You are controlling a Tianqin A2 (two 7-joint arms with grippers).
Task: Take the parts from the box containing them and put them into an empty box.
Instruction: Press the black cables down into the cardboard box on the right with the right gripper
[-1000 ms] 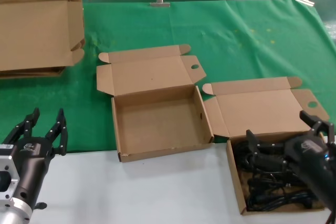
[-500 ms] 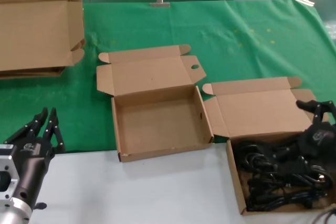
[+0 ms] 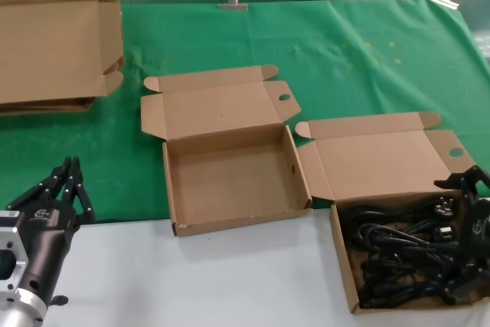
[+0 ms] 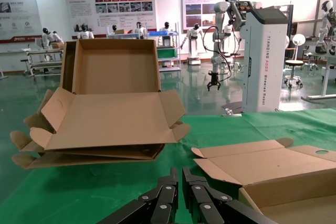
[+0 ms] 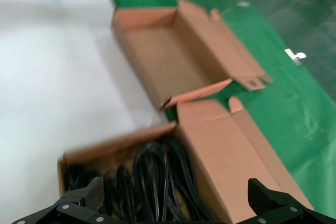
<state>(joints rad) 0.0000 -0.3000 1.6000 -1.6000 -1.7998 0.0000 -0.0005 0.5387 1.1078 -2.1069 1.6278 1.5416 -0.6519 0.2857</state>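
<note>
Over the power cords (image 3: 402, 254) heaped in the box containing them (image 3: 343, 266) at my right, my right gripper (image 3: 476, 246) hangs with fingers spread wide, my left gripper (image 3: 67, 189) pressed together beside the empty box (image 3: 172, 197).

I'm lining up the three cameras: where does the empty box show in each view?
Head view: the empty box sits centre, lid open toward the green cloth.
Left wrist view: its lid and part of its inside show, beyond the left gripper.
Right wrist view: it lies beyond the box of parts.
Shared landmark: the green cloth.
</note>
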